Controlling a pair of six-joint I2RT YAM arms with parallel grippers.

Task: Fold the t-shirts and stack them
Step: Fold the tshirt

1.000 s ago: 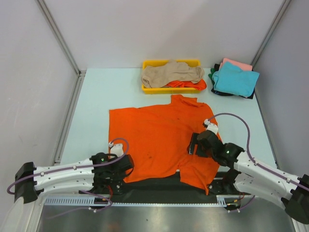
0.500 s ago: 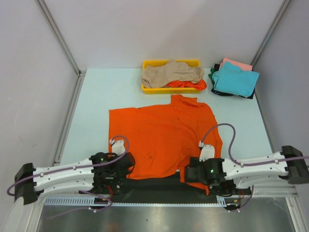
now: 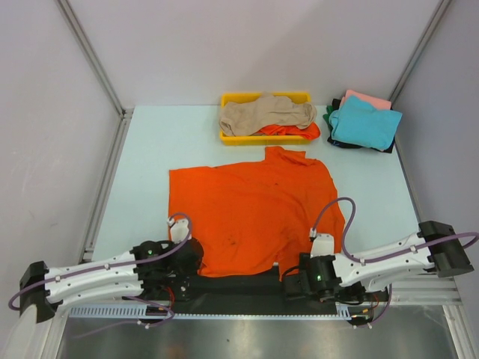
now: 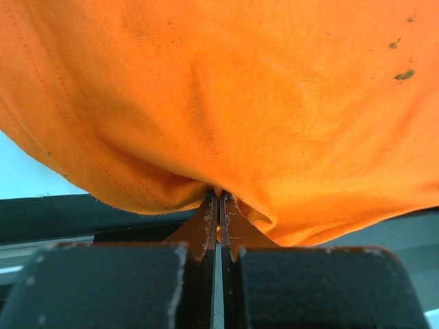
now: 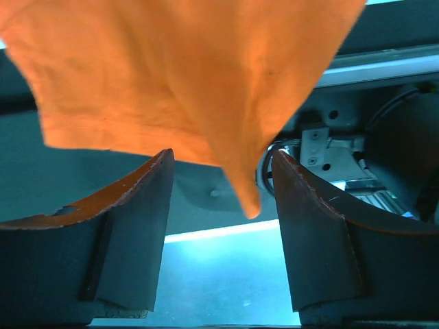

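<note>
A bright orange t-shirt [image 3: 254, 213] lies spread flat on the pale table, collar toward the right side. My left gripper [image 3: 196, 262] is at the shirt's near left hem. In the left wrist view this gripper [image 4: 219, 197] is shut on a bunched fold of the orange cloth [image 4: 240, 96]. My right gripper [image 3: 287, 278] sits at the shirt's near right corner. In the right wrist view that gripper [image 5: 223, 161] stands open, and a hanging point of the orange shirt [image 5: 248, 195] dangles between its fingers, which are clear of the cloth.
At the back, a yellow tray [image 3: 228, 99] holds a beige shirt [image 3: 262, 112] and some orange cloth [image 3: 292, 132]. A stack of teal [image 3: 365, 123], pink [image 3: 368, 99] and dark green [image 3: 329, 116] shirts lies at the back right. A black strip [image 3: 239, 288] borders the near edge.
My right arm has swung off the shirt's right side down to its near right corner, and its jaws have narrowed. The left gripper stayed shut on the hem, shifting slightly farther away.
</note>
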